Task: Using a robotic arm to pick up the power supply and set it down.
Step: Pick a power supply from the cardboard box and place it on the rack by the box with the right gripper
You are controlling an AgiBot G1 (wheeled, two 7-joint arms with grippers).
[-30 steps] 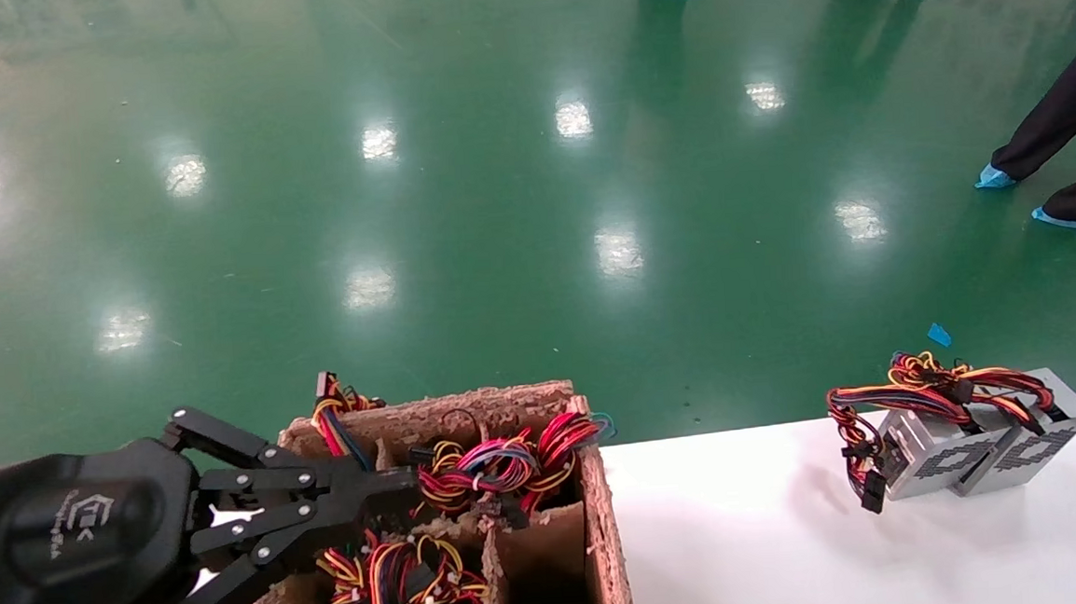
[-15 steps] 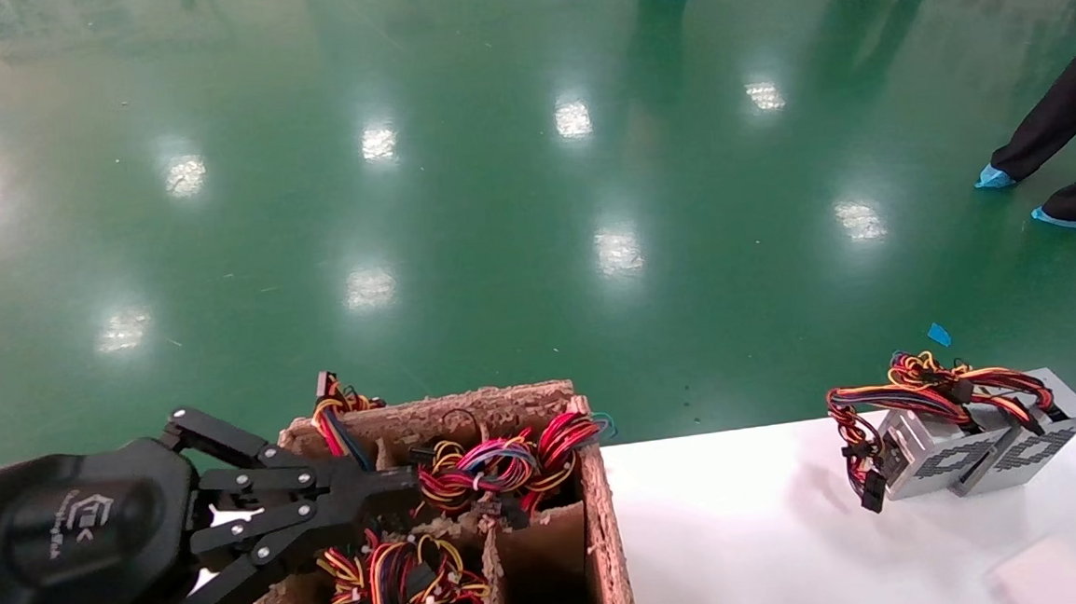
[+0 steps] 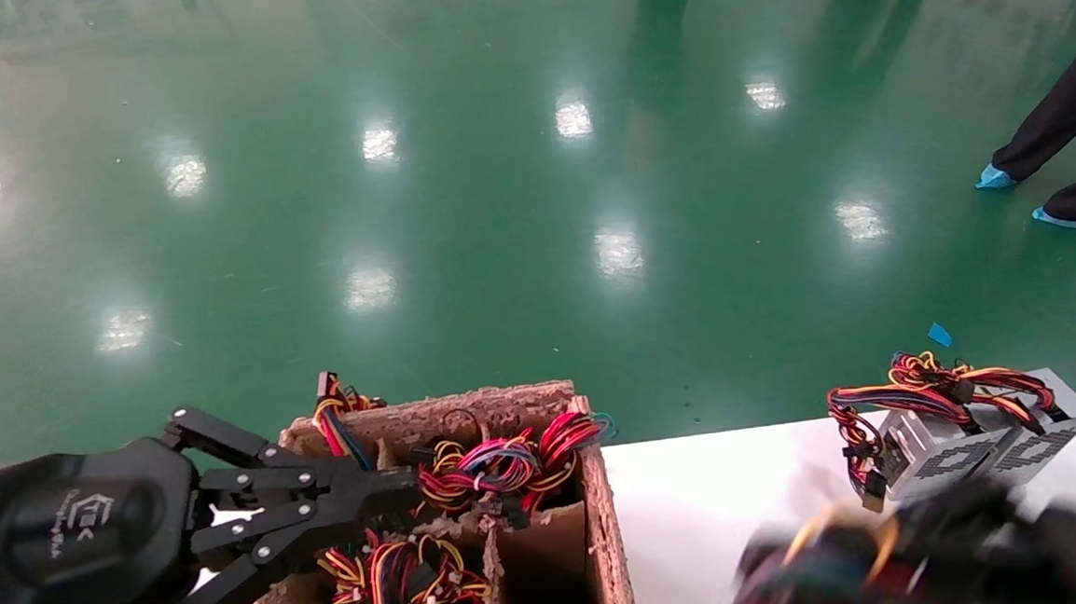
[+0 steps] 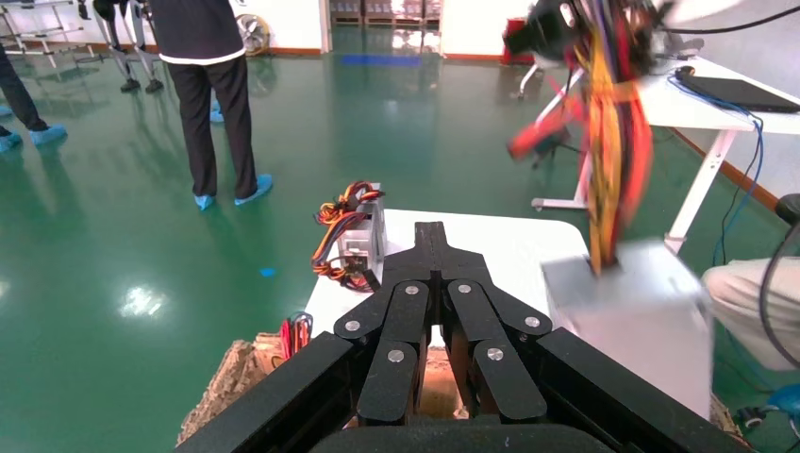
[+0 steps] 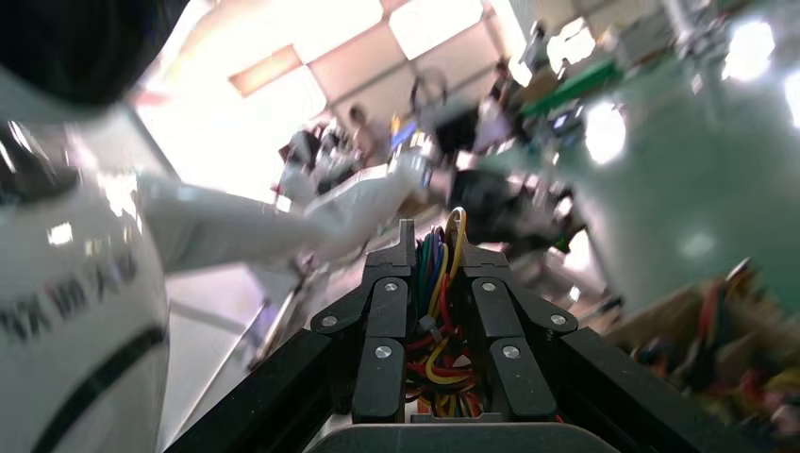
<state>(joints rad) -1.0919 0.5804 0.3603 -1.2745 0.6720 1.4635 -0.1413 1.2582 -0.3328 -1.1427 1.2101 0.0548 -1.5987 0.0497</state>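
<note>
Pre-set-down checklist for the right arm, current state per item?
1. Grip: right gripper shut on the wire bundle: ok.
2. Load support: power supply hangs by its wires only, body ungripped: not ok.
3. Drop zone: bare table between the cardboard box and the two placed units: ok.
4. Left gripper shut, over the cardboard box, away from the drop zone: ok.
5. Clearance of the hanging body above the table: cannot tell.

White table [image 3: 699, 498] open betw cardboard crate [image 3: 603, 522] & two parked supplies [image 3: 977, 448] at far right.
</note>
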